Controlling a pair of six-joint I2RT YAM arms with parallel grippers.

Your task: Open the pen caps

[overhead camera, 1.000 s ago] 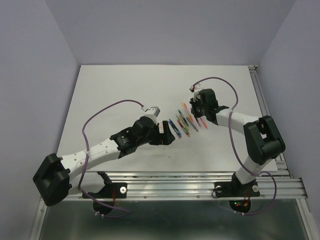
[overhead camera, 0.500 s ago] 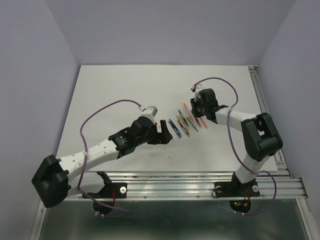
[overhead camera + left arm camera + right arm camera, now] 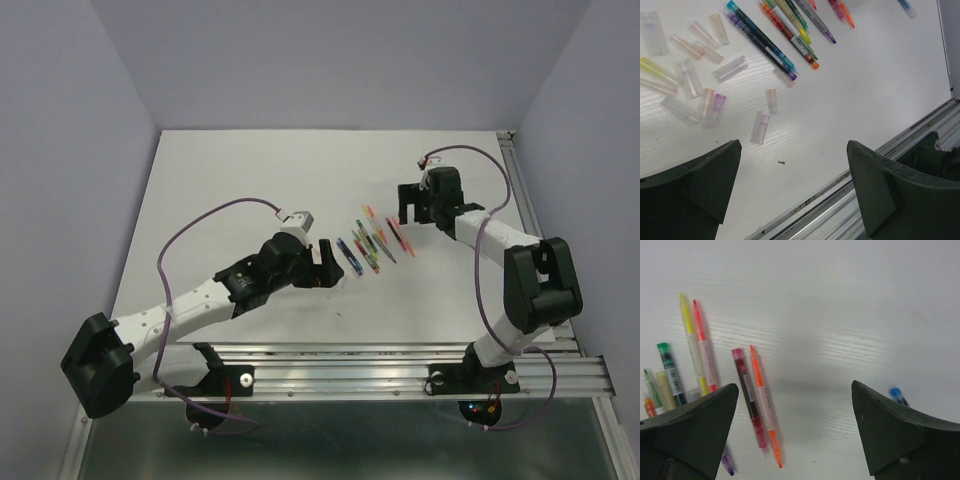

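The left gripper (image 3: 792, 187) hangs over the table (image 3: 880, 80) with its jaws spread wide and nothing between them. The pen caps (image 3: 760, 128) lie loose on the table just ahead of it. Most are scattered off toward its left finger (image 3: 695, 190), and two lie nearer the middle of the gap. Farther ahead the pens (image 3: 771, 37) lie side by side in a slanting row, well clear of the fingers. A small dark speck (image 3: 781, 161) sits on the table between the jaws. A metal rail (image 3: 840, 212) runs close by the right finger (image 3: 890, 195).

The right gripper (image 3: 795, 432) is also wide open and empty, above bare table. Ahead of its left finger (image 3: 690, 432) lie several pens, among them a dark red pen (image 3: 746, 390) and an orange pen (image 3: 763, 397) pressed side by side. A blue tip (image 3: 896, 393) shows just beside its right finger (image 3: 900, 437).
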